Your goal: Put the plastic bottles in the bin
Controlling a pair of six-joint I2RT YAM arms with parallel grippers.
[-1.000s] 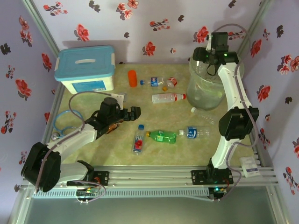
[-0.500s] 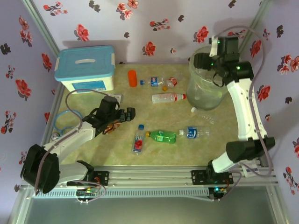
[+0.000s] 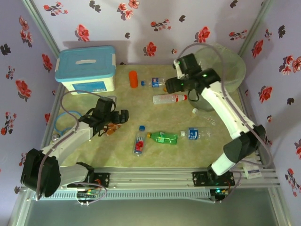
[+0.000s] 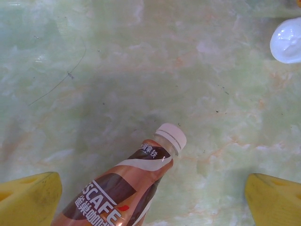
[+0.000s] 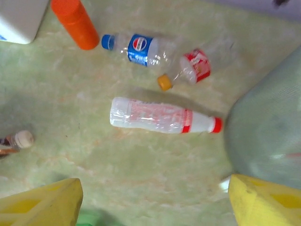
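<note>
Approach step on both sides, judging by the many plastic bottles lying loose on the counter (image 3: 155, 117) and none in a grip.

Left tool (image 4: 150, 188): spread to the full, pinching nothing. Directly beneath it, between the two yellow fingers (image 4: 28, 200) but touching neither, a brown coffee bottle (image 4: 124, 195) flat on the counter, white cap pointing away from the tool. Calls next for a straight drop, centring on the labelled body rather than the neck, then a squeeze.

Right tool (image 5: 153, 200): also spread, nothing between its fingers, hanging well above the counter. To its right, the bin (image 5: 268, 127), just beside. Ahead and below, a red-capped clear bottle (image 5: 160, 117), lying roughly along the line from finger to finger. Farther ahead, a blue-labelled bottle (image 5: 141, 49) and a red-labelled bottle (image 5: 188, 70) with an orange cap, just beside each other; off to the far left, an orange bottle (image 5: 75, 21). Back toward the arm bases, a green bottle (image 3: 162, 137) and more clear ones.

Probably picking a next target here. For the red-capped one, likely needs a wrist turn so the fingers straddle its width, then a descent, a grip, and a short carry rightward over the bin's rim.
</note>
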